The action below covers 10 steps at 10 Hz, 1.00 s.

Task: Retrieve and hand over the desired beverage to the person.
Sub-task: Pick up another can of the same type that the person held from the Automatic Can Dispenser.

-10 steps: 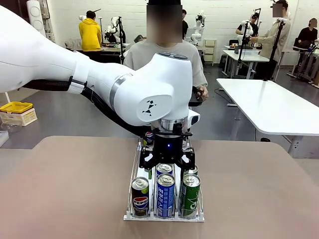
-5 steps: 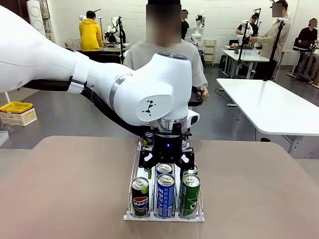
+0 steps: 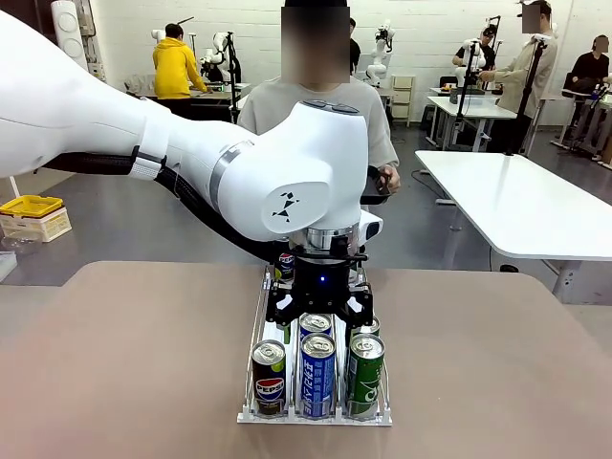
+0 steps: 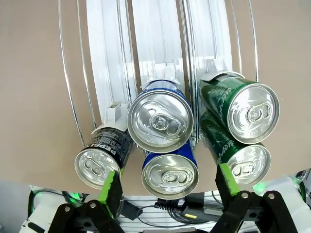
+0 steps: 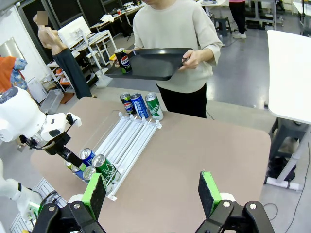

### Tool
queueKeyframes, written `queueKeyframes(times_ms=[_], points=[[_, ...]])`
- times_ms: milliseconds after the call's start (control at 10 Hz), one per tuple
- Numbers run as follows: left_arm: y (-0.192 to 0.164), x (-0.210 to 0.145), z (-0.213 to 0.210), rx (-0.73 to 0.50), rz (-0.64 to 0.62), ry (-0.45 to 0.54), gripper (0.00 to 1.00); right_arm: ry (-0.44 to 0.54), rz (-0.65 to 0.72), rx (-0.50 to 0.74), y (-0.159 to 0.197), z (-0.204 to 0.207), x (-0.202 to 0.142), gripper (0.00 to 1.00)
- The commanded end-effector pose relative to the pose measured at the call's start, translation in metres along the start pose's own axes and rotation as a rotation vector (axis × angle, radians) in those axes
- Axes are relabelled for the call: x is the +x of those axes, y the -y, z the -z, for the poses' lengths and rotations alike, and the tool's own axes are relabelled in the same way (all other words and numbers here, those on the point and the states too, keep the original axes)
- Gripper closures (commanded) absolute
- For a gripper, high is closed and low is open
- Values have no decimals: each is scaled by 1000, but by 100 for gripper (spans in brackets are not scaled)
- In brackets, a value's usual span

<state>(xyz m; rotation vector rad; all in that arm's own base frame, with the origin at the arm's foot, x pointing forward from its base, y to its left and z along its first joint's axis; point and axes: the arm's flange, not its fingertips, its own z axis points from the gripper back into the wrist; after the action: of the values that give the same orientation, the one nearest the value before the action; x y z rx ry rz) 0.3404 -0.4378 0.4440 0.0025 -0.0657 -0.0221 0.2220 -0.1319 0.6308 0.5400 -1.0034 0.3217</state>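
Though poised with left tool (image 4: pixel 167 177) spread astride the lower-centre blue can (image 4: pixel 171 167), yet to pinch, lift, hand over.

The left arm (image 3: pixel 287 182) covers the person (image 3: pixel 378 124) from the chest down in the front view, along with nearly all of the black tray (image 5: pixel 150 63). The left gripper (image 3: pixel 322 318) hides the middle of the rack (image 3: pixel 316 419) and the sides of the second-row cans; whether its jaws touch any can cannot be told there. In the left wrist view the upper blue can (image 4: pixel 160 121) covers the label of the lower blue can (image 4: pixel 170 175), and the bottom edge cuts off the gripper's body. In the right wrist view the print on the far cans (image 5: pixel 140 104) is too small to read.
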Motion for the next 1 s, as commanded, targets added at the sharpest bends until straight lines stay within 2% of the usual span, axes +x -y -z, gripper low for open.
queueKeyframes(times_ms=[0,500,900], points=[[-1,-1,0,9,10,7,0,8,-6,24,1,3,-1,0],[-5,1,1,10,40,10,0,8,-6,24,1,3,-1,0],[-13,3,7,5,50,-33,0,8,-6,24,1,3,-1,0]])
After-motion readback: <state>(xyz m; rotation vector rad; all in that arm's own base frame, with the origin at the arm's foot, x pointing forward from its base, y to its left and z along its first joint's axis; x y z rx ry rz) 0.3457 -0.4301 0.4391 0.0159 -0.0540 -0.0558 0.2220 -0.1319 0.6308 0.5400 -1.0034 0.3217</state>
